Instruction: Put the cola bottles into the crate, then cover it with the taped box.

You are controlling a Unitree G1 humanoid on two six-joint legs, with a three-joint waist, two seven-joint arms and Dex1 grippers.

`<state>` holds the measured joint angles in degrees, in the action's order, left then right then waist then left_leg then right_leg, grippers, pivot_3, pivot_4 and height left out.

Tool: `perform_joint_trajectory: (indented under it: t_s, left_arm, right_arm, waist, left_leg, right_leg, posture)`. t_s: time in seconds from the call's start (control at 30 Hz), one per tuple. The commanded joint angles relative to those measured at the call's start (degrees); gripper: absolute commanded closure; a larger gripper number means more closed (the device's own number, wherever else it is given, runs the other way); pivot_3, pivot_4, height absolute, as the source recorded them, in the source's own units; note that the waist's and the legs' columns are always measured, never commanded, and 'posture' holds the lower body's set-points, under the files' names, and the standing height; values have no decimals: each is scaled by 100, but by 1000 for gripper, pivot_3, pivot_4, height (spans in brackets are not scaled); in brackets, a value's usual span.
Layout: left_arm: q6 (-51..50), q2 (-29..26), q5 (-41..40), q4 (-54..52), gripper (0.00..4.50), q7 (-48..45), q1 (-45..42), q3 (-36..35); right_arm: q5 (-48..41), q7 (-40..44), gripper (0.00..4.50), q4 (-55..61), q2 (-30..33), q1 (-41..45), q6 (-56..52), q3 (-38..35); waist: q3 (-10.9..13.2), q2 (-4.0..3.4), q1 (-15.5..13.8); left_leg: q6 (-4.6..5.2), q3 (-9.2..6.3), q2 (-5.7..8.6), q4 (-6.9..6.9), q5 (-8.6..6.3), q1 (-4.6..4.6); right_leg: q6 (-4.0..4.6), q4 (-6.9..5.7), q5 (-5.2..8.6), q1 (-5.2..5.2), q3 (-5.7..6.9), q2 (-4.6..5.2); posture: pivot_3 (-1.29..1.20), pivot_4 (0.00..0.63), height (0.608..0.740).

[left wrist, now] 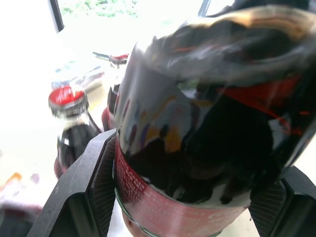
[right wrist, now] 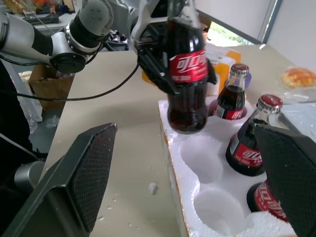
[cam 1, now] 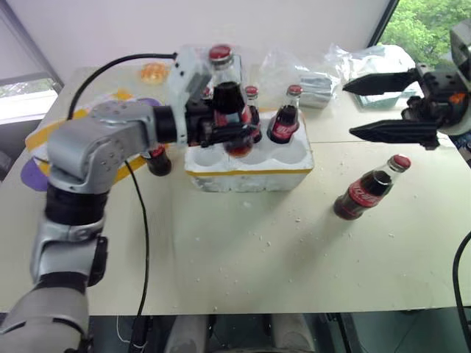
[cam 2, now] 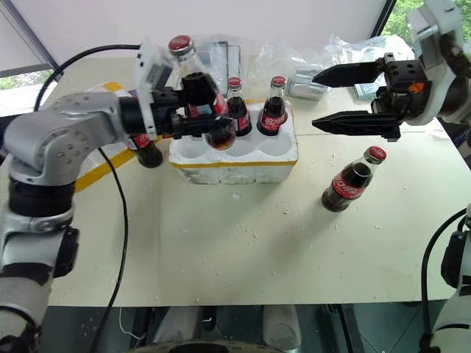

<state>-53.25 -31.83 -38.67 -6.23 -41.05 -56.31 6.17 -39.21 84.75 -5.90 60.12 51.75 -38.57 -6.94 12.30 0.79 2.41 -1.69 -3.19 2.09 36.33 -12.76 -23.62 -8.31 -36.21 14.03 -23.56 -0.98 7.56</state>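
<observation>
Overhead, the left gripper (cam 1: 224, 132) clamps a cola bottle (cam 1: 227, 92) above the crate (cam 1: 250, 173) near the table's (cam 1: 243, 257) far edge; right gripper (cam 2: 318, 99) gapes empty. Left wrist: glass looks heavy, slick, breakable; grip the label band (left wrist: 168, 210)

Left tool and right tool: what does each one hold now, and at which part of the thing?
The left tool holds a cola bottle by its labelled body, above the crate. The right tool is open and holds nothing.
</observation>
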Motion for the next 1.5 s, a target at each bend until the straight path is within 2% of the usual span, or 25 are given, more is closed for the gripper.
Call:
perform_joint_trajectory:
  t_s: [0.03, 0.4, 0.53, 0.6, 0.67, 0.93, 0.97, 1.1, 1.2, 1.27, 1.37, 1.5]
  left_arm:
    - [337, 154, 331, 215, 1659, -79, -296, 95]
    - [767, 918, 1098, 956, 1659, -356, -180, 609]
    - [899, 1021, 1450, 1084, 1659, -462, -114, 805]
    - [991, 1035, 1661, 1183, 550, -499, -90, 928]
    - [1058, 1058, 1771, 1247, 70, -526, -95, 955]
    - [1012, 978, 1901, 996, 70, -526, 37, 780]
    - [934, 924, 1856, 858, 70, -484, 43, 669]
    - [-132, 317, 945, -368, 70, -419, 97, -501]
    - [-916, -343, 219, -1253, 70, -522, 432, -1289]
    - [-1251, -801, -47, -1722, 70, -523, 804, -1682]
    - [-1524, -1584, -170, -2357, 70, -551, 1809, -2292]
    - [-1783, -1843, -181, -2649, 70, -154, 2999, -3288]
  right_arm:
    - [109, -29, 0, 24, 145, -64, 158, -192]
    - [135, -308, 0, 182, 62, -350, 121, -303]
    - [148, -388, 0, 189, 26, -358, 130, -276]
    - [153, -422, 0, 179, -2, -347, 133, -259]
    - [152, -448, 0, 170, -25, -331, 131, -249]
    - [186, -469, 0, 143, -65, -375, 227, -222]
    - [185, -465, 0, 131, -63, -376, 234, -226]
    - [232, -460, 0, 31, -121, -322, 289, -167]
    - [276, -430, 0, -52, -161, -277, 330, -128]
    - [308, -386, 0, -102, -175, -255, 364, -111]
    - [362, -323, 0, -182, -197, -194, 398, -66]
    - [468, -222, 0, -352, -233, -48, 450, 13]
  waist:
    - [0, 0, -5]
    - [0, 0, -34]
    - [0, 0, -60]
    - [0, 0, -94]
    - [0, 0, -130]
    - [0, 0, -155]
    - [0, 0, -151]
    - [2, -2, -97]
    - [1, -3, -81]
    - [0, -5, -52]
    - [0, -4, -35]
    - [1, -3, -8]
  left_leg:
    - [0, 0, 0, -1, 0, 0]
    - [-1, -2, 2, 3, 1, -5]
    - [0, -3, 4, 7, 0, -6]
    - [0, -3, 4, 9, 0, -7]
    - [-1, -3, 4, 11, 1, -7]
    - [1, -4, 5, 43, -1, -13]
    - [1, -5, 4, 49, -1, -16]
    - [2, -11, 1, 68, -2, -36]
    - [2, -16, 0, 71, -2, -38]
    - [2, -14, 1, 72, -2, -37]
    - [1, -18, 2, 77, -1, -35]
    - [0, -18, 1, 80, 0, -35]
  right_leg:
    - [0, 0, 0, 0, 0, 0]
    - [-4, 2, -3, 0, 0, 1]
    - [-5, 2, -3, 1, 1, 3]
    - [-6, 2, -3, 1, 1, 3]
    - [-6, 2, -4, 1, 1, 2]
    - [-16, 2, -10, 12, 1, 2]
    - [-17, 2, -10, 11, 1, 2]
    - [-20, -1, -18, -1, 1, -2]
    - [-20, -4, -19, -2, 2, -2]
    - [-21, -3, -19, 1, 1, -2]
    - [-21, -2, -22, 8, 5, -1]
    - [-14, 0, -26, 9, 4, -2]
  posture:
    - [0, 150, 737]
    - [0, 150, 737]
    - [0, 150, 737]
    - [0, 150, 737]
    - [0, 150, 737]
    - [0, 150, 737]
    - [0, 150, 737]
    - [0, 150, 737]
    - [0, 150, 737]
    - [0, 150, 737]
    - [0, 150, 737]
    - [0, 150, 737]
